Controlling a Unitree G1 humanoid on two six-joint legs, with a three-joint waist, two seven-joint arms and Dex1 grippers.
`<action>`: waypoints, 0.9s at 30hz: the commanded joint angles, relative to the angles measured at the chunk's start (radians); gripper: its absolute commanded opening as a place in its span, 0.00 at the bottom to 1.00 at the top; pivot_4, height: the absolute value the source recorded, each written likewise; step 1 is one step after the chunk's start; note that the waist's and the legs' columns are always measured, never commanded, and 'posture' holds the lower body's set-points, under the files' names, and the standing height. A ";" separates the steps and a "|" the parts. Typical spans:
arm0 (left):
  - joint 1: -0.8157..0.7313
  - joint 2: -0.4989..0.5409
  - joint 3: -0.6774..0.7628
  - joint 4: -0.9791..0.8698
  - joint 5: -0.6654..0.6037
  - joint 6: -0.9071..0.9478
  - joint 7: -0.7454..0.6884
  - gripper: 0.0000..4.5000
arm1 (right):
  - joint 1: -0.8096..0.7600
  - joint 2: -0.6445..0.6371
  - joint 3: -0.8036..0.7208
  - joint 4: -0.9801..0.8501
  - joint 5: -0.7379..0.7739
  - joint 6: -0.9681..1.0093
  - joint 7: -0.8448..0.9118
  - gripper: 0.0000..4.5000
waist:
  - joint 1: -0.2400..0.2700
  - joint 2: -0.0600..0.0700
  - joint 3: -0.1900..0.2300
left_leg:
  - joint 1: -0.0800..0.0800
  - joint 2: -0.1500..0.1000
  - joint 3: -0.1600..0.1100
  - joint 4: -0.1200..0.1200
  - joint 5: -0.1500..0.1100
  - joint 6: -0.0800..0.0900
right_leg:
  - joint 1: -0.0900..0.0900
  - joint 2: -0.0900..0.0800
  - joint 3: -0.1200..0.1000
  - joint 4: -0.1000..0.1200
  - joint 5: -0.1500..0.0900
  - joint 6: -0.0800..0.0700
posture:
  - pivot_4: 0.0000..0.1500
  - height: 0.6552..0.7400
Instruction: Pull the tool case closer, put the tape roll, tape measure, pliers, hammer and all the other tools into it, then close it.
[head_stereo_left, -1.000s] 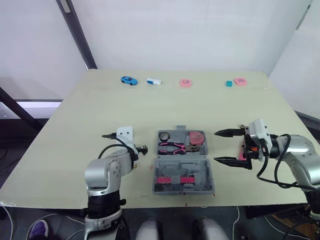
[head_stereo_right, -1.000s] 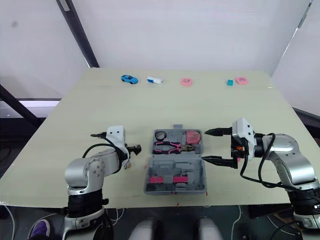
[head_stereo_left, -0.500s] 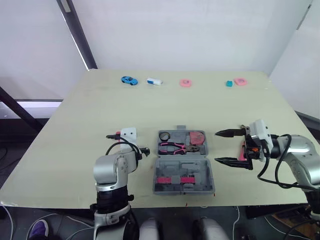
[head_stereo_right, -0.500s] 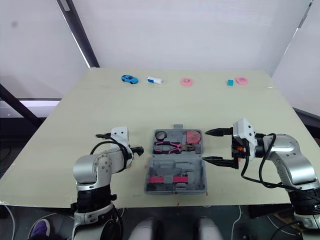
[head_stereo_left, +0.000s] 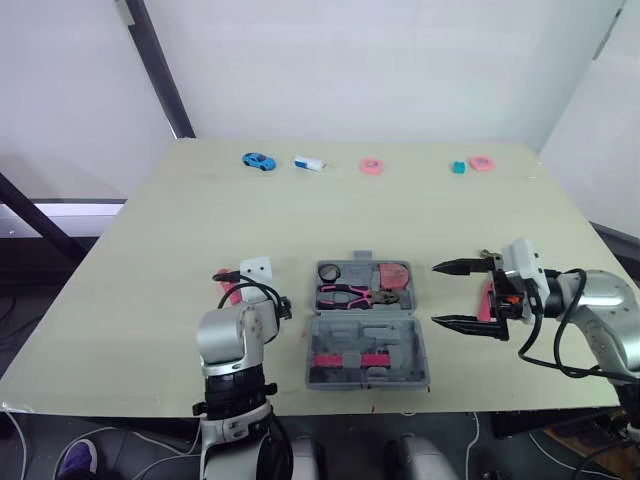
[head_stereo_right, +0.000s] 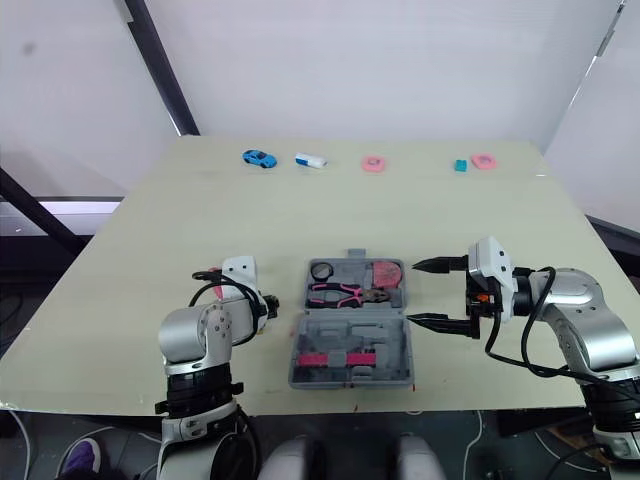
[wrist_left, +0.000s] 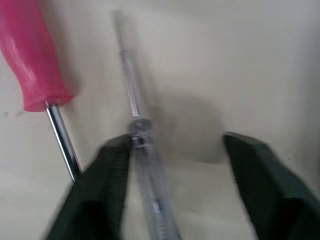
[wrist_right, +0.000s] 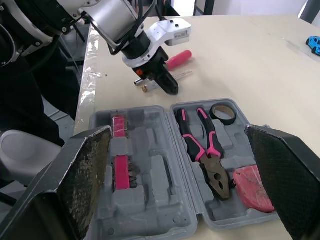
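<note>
My left gripper (wrist_left: 177, 150) hangs half open and empty, straddling the slim clear-handled screwdriver (wrist_left: 134, 107), left of the grey plastic tool case (head_stereo_left: 367, 340). The shaft hugs one finger (wrist_left: 105, 180), so closing may roll it aside or snag the pink-handled screwdriver (wrist_left: 35, 65) alongside. Its long axis runs straight away between my fingers, tip outward.

Matt plastic tool case (wrist_right: 150, 150), glossy pink screwdriver handle (wrist_left: 31, 60)

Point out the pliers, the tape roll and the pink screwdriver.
pliers (wrist_right: 211, 161), right wrist view, on the pivot.
tape roll (wrist_right: 225, 119), right wrist view, on the ring's rim.
pink screwdriver (wrist_left: 31, 60), left wrist view, on the handle.
</note>
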 joint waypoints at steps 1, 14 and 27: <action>0.005 -0.004 -0.006 -0.003 0.014 0.004 -0.011 0.20 | -0.003 -0.010 -0.032 -0.033 0.019 -0.001 -0.007 1.00 | 0.001 0.000 0.000 | 0.000 0.000 0.000 0.000 0.000 0.000 | 0.000 0.000 0.000 0.000 0.000 0.000 | 1.00 1.00; 0.074 0.089 -0.059 -0.040 -0.022 -0.098 -0.149 0.01 | 0.014 -0.007 -0.033 -0.052 0.023 0.009 -0.032 1.00 | 0.000 0.000 0.000 | 0.000 -0.001 -0.001 0.000 0.000 0.000 | 0.000 -0.001 0.000 0.000 0.000 0.001 | 1.00 1.00; 0.186 0.388 -0.028 -0.191 -0.316 -0.272 -0.658 0.01 | 0.062 0.007 -0.048 -0.085 0.029 0.002 -0.078 1.00 | 0.000 0.000 0.000 | 0.000 -0.001 0.000 0.000 0.000 0.000 | 0.000 -0.001 0.000 0.000 0.000 0.000 | 1.00 1.00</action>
